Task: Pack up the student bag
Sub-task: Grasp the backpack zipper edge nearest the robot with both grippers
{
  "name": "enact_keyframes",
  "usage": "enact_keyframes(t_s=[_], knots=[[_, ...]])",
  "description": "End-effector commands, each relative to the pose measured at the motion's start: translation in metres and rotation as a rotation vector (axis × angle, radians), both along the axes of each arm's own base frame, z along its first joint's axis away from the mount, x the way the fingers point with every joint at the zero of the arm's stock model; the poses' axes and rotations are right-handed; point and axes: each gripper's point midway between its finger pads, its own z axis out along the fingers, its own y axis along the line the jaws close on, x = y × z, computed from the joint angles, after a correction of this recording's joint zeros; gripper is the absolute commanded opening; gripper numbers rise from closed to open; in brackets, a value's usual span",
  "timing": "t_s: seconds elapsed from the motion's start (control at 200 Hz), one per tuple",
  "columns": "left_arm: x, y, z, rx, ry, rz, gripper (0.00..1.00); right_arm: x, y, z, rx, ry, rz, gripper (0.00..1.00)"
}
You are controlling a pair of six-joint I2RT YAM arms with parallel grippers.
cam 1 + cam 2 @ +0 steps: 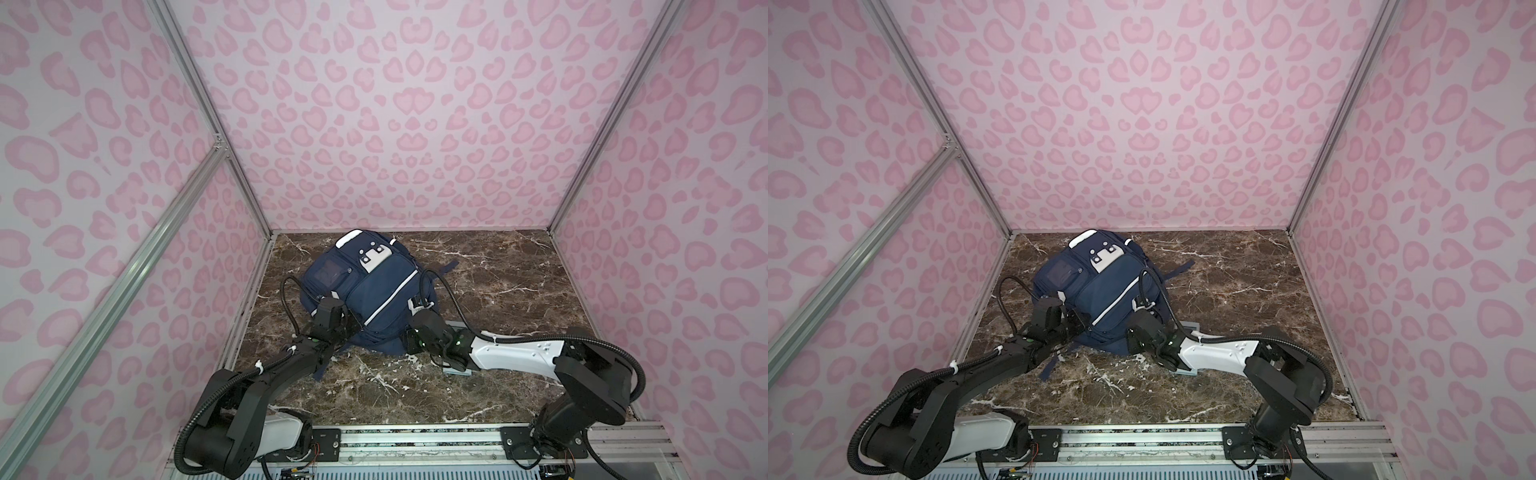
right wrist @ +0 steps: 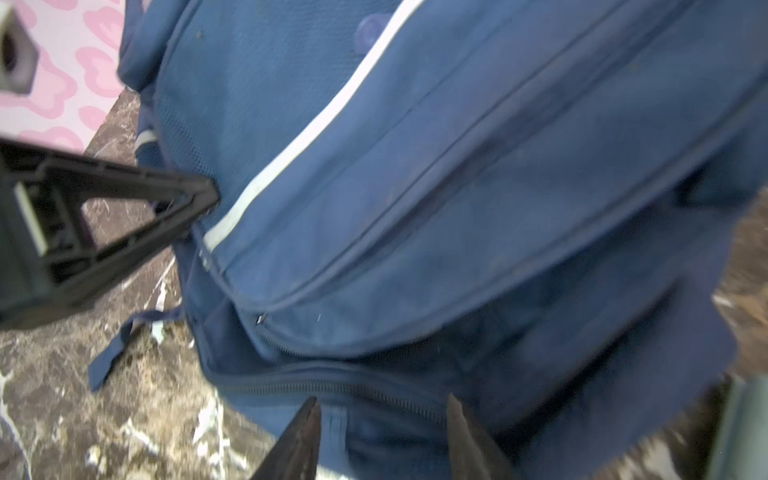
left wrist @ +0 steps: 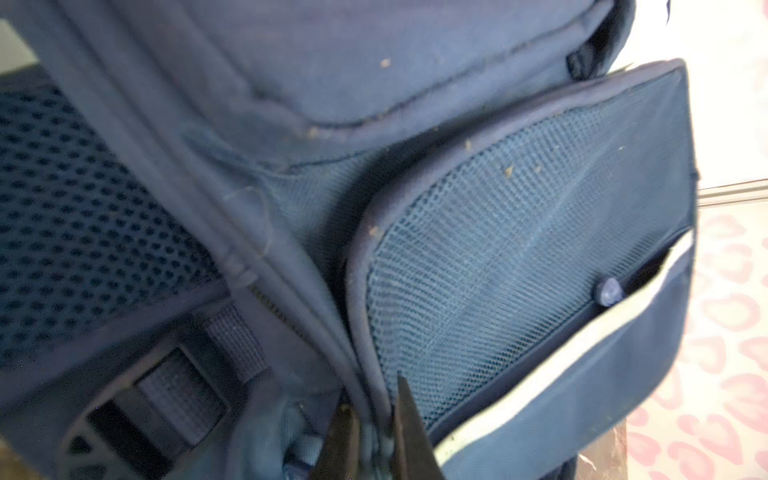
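The student bag is a navy backpack with white stripes. It lies on the marble table towards the back left in both top views. My left gripper is at the bag's near left side, shut on a fold of fabric beside the mesh side pocket. One of its fingers also shows in the right wrist view. My right gripper is at the bag's near right bottom edge. Its jaws stand apart, with fabric just below a zipper between them.
A flat pale blue-grey item lies on the table under my right forearm. A loose navy strap trails towards the front. Pink patterned walls close three sides, and a metal rail runs along the front.
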Motion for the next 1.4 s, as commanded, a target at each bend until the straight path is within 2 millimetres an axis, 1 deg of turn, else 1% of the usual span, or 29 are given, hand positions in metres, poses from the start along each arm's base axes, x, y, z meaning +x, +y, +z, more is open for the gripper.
enact_keyframes(t_s=[0.0, 0.06, 0.095, 0.165, 0.22, 0.235, 0.295, 0.38, 0.455, 0.51, 0.575, 0.64, 0.72, 0.785, 0.815, 0.845, 0.885, 0.94, 0.965, 1.02, 1.06, 1.22, 1.395], knots=[[0.003, -0.021, 0.021, -0.125, -0.027, -0.018, 0.03, -0.017, 0.009, 0.013, 0.035, -0.059, 0.003, 0.51], [0.002, -0.027, 0.031, -0.153, -0.040, -0.012, 0.03, -0.030, 0.026, 0.021, 0.101, -0.058, 0.047, 0.54], [0.002, -0.031, 0.038, -0.177, -0.052, -0.012, 0.03, -0.034, 0.035, 0.023, 0.147, -0.049, 0.067, 0.55], [0.001, -0.038, 0.049, -0.216, -0.063, -0.015, 0.03, -0.035, 0.052, 0.030, 0.218, -0.054, 0.101, 0.56], [0.000, -0.040, 0.055, -0.230, -0.073, -0.012, 0.03, -0.032, 0.065, 0.034, 0.224, -0.072, 0.137, 0.56], [0.000, -0.040, 0.057, -0.232, -0.076, -0.010, 0.03, -0.031, 0.067, 0.031, 0.212, -0.076, 0.145, 0.57], [-0.001, -0.040, 0.060, -0.241, -0.077, -0.003, 0.03, -0.020, 0.070, 0.024, 0.145, -0.087, 0.121, 0.58], [-0.004, -0.041, 0.066, -0.262, -0.077, -0.004, 0.03, -0.001, 0.074, 0.020, 0.121, -0.113, 0.087, 0.62], [-0.008, -0.043, 0.071, -0.281, -0.078, -0.008, 0.03, 0.018, 0.068, 0.012, 0.042, -0.155, 0.016, 0.64], [-0.010, -0.042, 0.074, -0.276, -0.084, -0.007, 0.03, 0.031, 0.066, 0.012, -0.006, -0.193, -0.035, 0.65], [-0.013, -0.043, 0.073, -0.270, -0.073, -0.014, 0.03, 0.040, 0.073, 0.012, -0.033, -0.230, -0.028, 0.65], [-0.017, -0.050, 0.069, -0.306, -0.045, -0.039, 0.03, 0.048, 0.079, 0.016, -0.071, -0.281, -0.031, 0.59], [-0.021, -0.059, 0.059, -0.332, 0.000, -0.073, 0.03, 0.054, 0.083, 0.026, -0.073, -0.335, -0.039, 0.47], [-0.023, -0.056, 0.053, -0.317, 0.019, -0.066, 0.03, 0.057, 0.081, 0.034, -0.058, -0.363, -0.054, 0.37], [-0.023, -0.054, 0.053, -0.310, 0.015, -0.061, 0.03, 0.057, 0.079, 0.036, -0.051, -0.371, -0.056, 0.30], [-0.023, -0.052, 0.054, -0.299, 0.009, -0.056, 0.03, 0.056, 0.079, 0.037, -0.045, -0.377, -0.049, 0.24], [-0.022, -0.048, 0.055, -0.280, 0.004, -0.045, 0.03, 0.050, 0.084, 0.038, -0.020, -0.378, 0.000, 0.18], [-0.019, -0.044, 0.059, -0.248, -0.017, -0.035, 0.03, 0.034, 0.100, 0.040, 0.047, -0.363, 0.148, 0.12], [-0.020, -0.040, 0.056, -0.224, 0.000, -0.026, 0.03, 0.029, 0.102, 0.038, 0.067, -0.339, 0.193, 0.09], [-0.018, -0.034, 0.057, -0.209, -0.006, -0.016, 0.03, 0.023, 0.095, 0.033, 0.064, -0.277, 0.222, 0.00], [-0.017, -0.030, 0.056, -0.204, -0.006, -0.006, 0.03, 0.022, 0.085, 0.028, 0.039, -0.238, 0.222, 0.00], [-0.014, -0.016, 0.053, -0.189, -0.012, 0.033, 0.03, 0.015, 0.047, 0.020, -0.033, -0.212, 0.195, 0.00], [-0.015, -0.009, 0.051, -0.160, -0.010, 0.045, 0.03, 0.004, 0.020, 0.010, -0.139, -0.190, 0.216, 0.00]])
